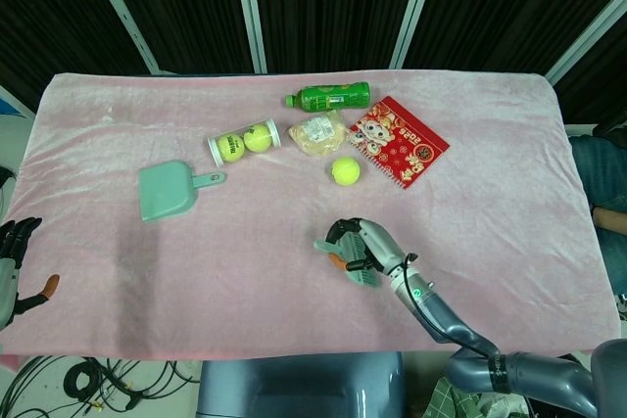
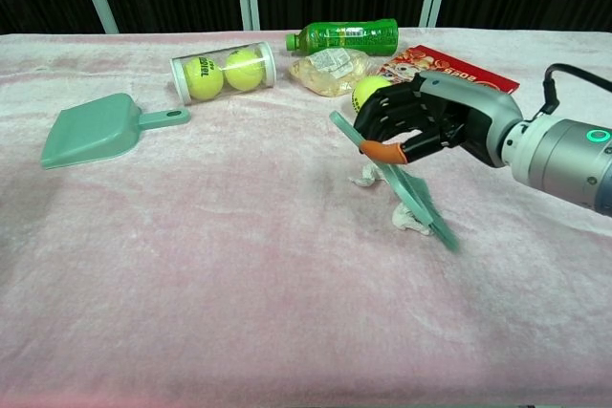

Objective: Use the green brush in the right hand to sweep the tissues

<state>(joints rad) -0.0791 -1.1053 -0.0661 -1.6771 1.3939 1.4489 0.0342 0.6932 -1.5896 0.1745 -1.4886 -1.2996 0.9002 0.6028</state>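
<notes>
The right hand (image 2: 421,126) is gripping the green brush (image 2: 397,182), its fingers curled round the handle and the orange-tipped thumb pressing on the flat of it. That grip is likely chosen so the bristle end can reach down to the cloth while the hand rides above it. The brush is hanging below the hand and slanting across the front of it. Its long axis is running from the handle tip, up on the side toward the dustpan (image 2: 93,128), down to the bristle end, which is pointing toward the near edge of the table and slightly outward.

The two crumpled tissues (image 2: 364,176) are lying directly under the hand. One is peeking out just behind the brush on the dustpan side; the other is sitting at the bristle end and is partly covered by it. Whether the bristles are touching the pink cloth (image 2: 239,265) cannot be told. The dustpan is lying well off to the hand's inner side with its handle toward the tube of tennis balls (image 2: 223,71), so a stroke that way looks to be the aim.

The left hand (image 1: 18,263) is hovering at the left table edge, holding nothing, with its fingers loosely apart.
</notes>
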